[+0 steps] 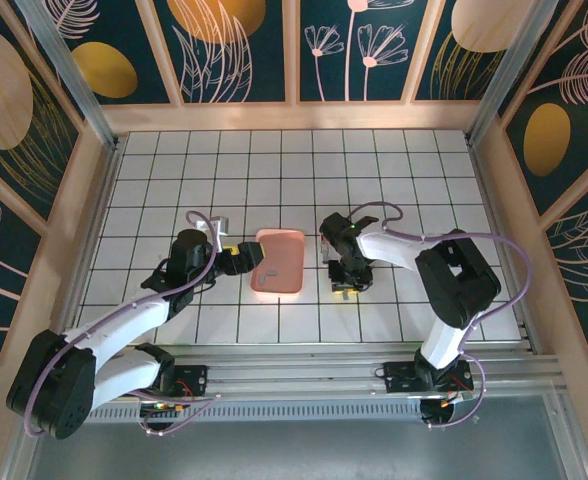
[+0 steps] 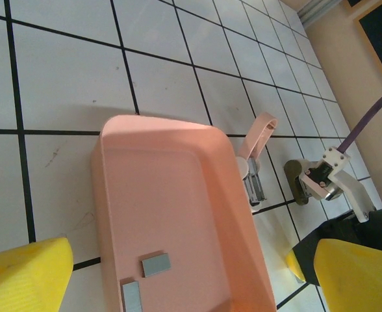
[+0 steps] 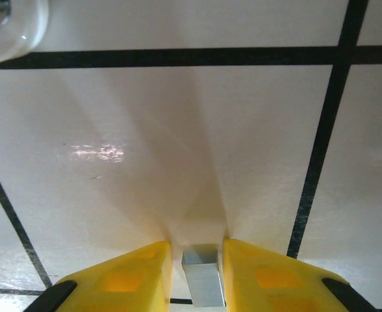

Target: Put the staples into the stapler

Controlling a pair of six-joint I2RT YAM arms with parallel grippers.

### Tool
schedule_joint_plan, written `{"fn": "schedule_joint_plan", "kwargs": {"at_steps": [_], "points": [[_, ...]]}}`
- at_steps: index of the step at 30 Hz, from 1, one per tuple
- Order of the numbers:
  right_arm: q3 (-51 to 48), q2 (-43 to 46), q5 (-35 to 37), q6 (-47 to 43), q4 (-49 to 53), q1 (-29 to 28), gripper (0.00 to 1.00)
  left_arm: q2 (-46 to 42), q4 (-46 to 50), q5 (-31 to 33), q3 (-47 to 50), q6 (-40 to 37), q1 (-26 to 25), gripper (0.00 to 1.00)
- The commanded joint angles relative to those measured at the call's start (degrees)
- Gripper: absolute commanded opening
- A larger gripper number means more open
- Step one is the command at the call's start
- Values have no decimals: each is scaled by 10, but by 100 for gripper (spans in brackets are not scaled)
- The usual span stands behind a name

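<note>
Right pincer around staple strip on white gridded tabletop, floral walls.

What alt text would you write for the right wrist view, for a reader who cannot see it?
A small grey metallic staple strip sits between the right gripper's two yellow fingers, which flank it closely. Behind lies a white tiled table with black grid lines.

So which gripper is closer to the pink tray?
Left. The left gripper sits at the left edge of the pink tray; the right gripper is out past its right side, straddling a staple strip.
</note>
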State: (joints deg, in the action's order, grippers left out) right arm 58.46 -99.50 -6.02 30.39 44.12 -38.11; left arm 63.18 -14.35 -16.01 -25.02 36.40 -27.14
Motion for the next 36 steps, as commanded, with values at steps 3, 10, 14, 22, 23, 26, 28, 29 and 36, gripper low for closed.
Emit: {"fn": "schedule_joint_plan", "kwargs": {"at_steps": [3, 10, 14, 22, 23, 26, 28, 29, 36], "points": [[-9, -12, 5, -3, 1, -5, 27, 5, -11, 2, -7, -12, -3, 95], [-13, -5, 20, -2, -5, -6, 21, 4, -14, 2, -7, -14, -3, 95], [-17, 13, 26, 3, -18, -7, 19, 2, -15, 4, -8, -17, -3, 95], [-54, 70, 32, 47, -88, -8, 16, -15, -35, 42, 3, -15, -3, 97], [-56, 75, 34, 53, -96, -8, 16, -16, -41, 48, 6, -12, -3, 97], [-63, 92, 43, 74, -127, -9, 16, -15, -70, 59, 18, -4, -2, 97], [-62, 100, 52, 87, -143, -9, 16, -13, -82, 67, 23, 0, -3, 97], [-60, 103, 57, 93, -148, -9, 16, -10, -86, 71, 24, -2, -3, 97], [-32, 106, 109, 118, -164, -14, 15, 37, -81, 96, 0, -44, -3, 98]]}}
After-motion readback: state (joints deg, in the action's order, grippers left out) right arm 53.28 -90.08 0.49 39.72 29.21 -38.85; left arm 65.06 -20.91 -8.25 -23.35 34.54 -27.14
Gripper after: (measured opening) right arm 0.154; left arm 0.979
